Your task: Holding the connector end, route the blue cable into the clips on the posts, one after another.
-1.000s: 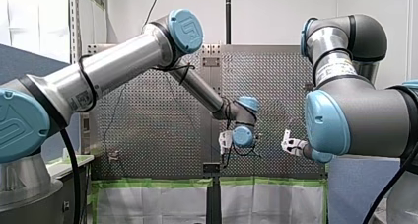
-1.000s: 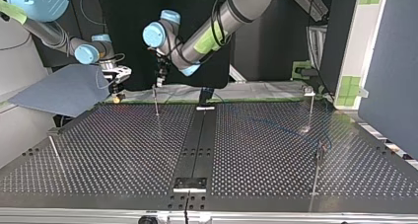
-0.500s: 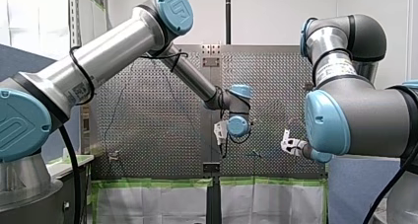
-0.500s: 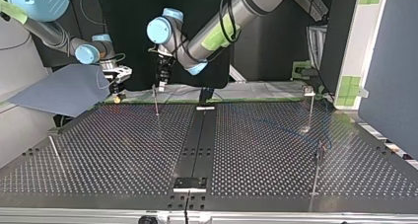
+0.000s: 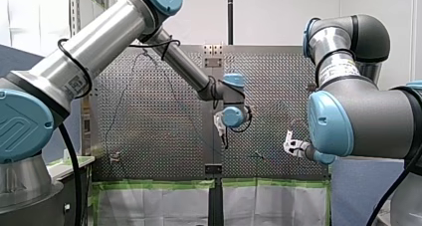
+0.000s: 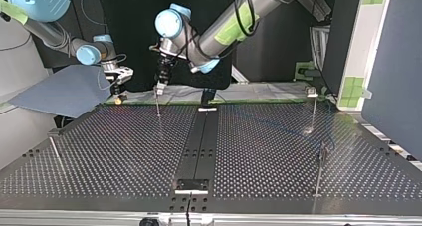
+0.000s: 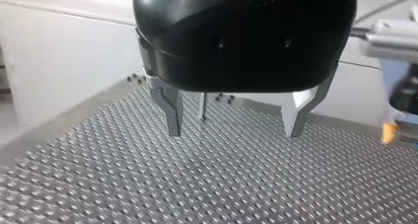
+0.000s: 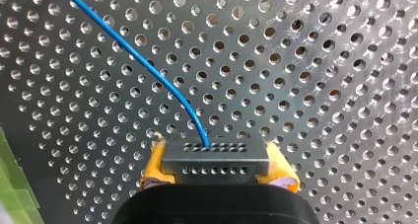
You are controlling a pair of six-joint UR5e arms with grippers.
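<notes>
R gripper (image 8: 219,159) is seen clamped on the connector (image 8: 216,157), w/ the yellow pads (image 8: 154,166) pressed to both its sides. The blue cable (image 8: 148,69) is led out of the connector's face and off across the perforated table (image 8: 320,86). In the top view this grip is placed at the table's far edge, at the view's left.

L gripper (image 7: 234,130) is spread wide w/ nothing held. One post (image 7: 202,107) is framed ahead, btwn the metal fingers (image 7: 172,113) but nearer one of them. In the top view it is hung right above that post's tip (image 6: 157,102).

Progress, as judged: connector end is secured, so the holding part is done. No cable can be made out at the post under L gripper, so that clip is prob. yet to be filled. Whether any clip is loaded can't be told, as the clips are too small to be read.

Count:
- 2 arms and 2 grippers.
- 1 cable and 1 connector.
- 4 posts in the top view:
  - the one under L gripper
  - one at the view's left edge (image 6: 54,154)
  - two at its right, far (image 6: 314,111) and near (image 6: 320,173)
</notes>
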